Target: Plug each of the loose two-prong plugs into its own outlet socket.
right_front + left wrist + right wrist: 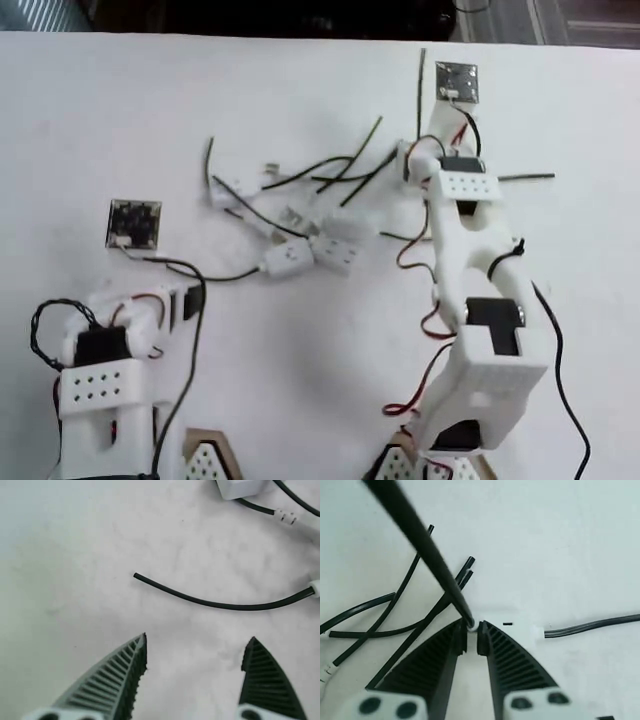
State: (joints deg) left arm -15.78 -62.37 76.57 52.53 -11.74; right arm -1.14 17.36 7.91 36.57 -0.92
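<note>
- High view: on the white tabletop (300, 400), white block-shaped outlet sockets (286, 260) lie near the middle among loose white plugs with thin black cords (228, 190). The left gripper (186, 302) sits near the left arm's base, well apart from that cluster. The right gripper (412, 162) is at the cluster's far right side.
- Left wrist view: the left gripper (195, 647) has its ribbed fingers spread wide with nothing between them, above bare table. A curved black cord (210, 602) lies just past the tips, and a corner of a white socket block (240, 487) shows farther off.
- Right wrist view: the right gripper (472, 632) is almost closed, its tips pinching a small white plug end (472, 625) whose thick black cord rises towards the camera. A second white plug (536, 631) lies just beside it on the table. Crossed black cords (370, 630) lie on the other side.
</note>
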